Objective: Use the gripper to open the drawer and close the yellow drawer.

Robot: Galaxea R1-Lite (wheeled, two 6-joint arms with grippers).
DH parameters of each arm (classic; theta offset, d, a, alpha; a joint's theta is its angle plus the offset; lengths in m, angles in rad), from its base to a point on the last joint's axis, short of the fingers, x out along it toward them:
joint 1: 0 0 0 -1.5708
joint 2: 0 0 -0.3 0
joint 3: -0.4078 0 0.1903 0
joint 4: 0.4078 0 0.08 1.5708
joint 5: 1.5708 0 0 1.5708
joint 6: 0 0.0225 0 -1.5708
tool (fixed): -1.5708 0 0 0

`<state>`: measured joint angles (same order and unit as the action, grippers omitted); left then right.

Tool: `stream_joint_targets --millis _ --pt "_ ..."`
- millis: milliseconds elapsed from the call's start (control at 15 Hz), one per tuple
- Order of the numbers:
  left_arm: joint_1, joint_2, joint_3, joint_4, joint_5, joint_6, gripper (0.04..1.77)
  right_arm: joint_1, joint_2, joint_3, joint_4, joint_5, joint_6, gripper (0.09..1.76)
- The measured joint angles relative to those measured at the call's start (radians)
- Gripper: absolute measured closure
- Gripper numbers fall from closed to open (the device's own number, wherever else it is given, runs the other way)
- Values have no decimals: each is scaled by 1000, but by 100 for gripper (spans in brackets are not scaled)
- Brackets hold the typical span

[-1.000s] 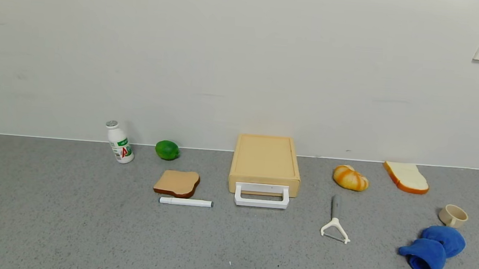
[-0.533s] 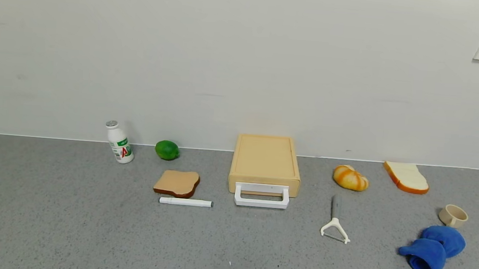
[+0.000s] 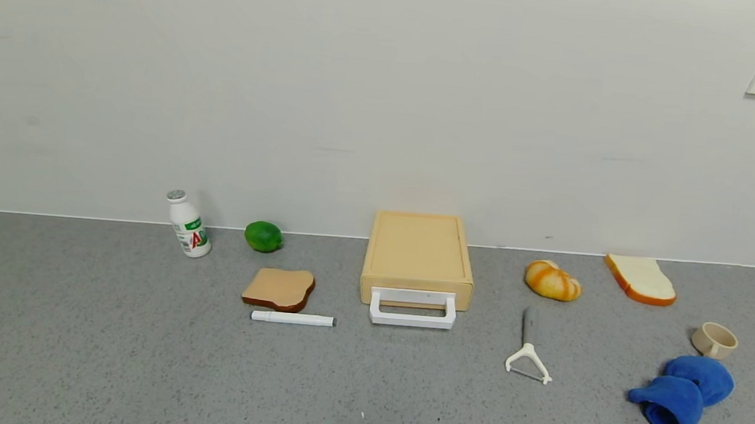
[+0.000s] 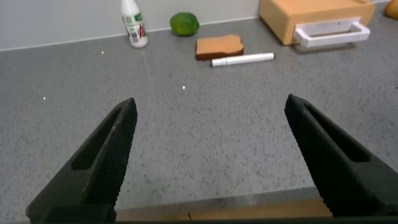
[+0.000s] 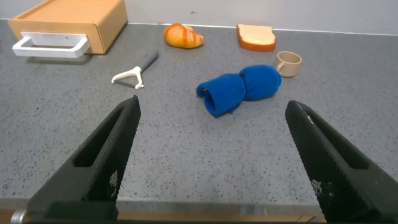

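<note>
The yellow drawer (image 3: 418, 256) sits shut against the wall. Both the left claw (image 4: 211, 155) and right claw (image 5: 211, 155) gape empty, well short of it. Hooking its white handle (image 3: 413, 309) carelessly could drag the whole box, or knock the marker (image 3: 293, 318) beside it.

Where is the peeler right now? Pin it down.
In the head view the peeler lies on the counter right of centre, in front of the croissant, between the yellow drawer and the blue cloth.
</note>
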<state>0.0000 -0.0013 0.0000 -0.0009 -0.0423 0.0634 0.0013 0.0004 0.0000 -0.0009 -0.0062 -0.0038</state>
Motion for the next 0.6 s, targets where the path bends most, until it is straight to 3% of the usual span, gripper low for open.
stream_joint_targets --millis 600 --pt "0 0 0 4 7 -50 9 0 0 0 1 1 -1 14"
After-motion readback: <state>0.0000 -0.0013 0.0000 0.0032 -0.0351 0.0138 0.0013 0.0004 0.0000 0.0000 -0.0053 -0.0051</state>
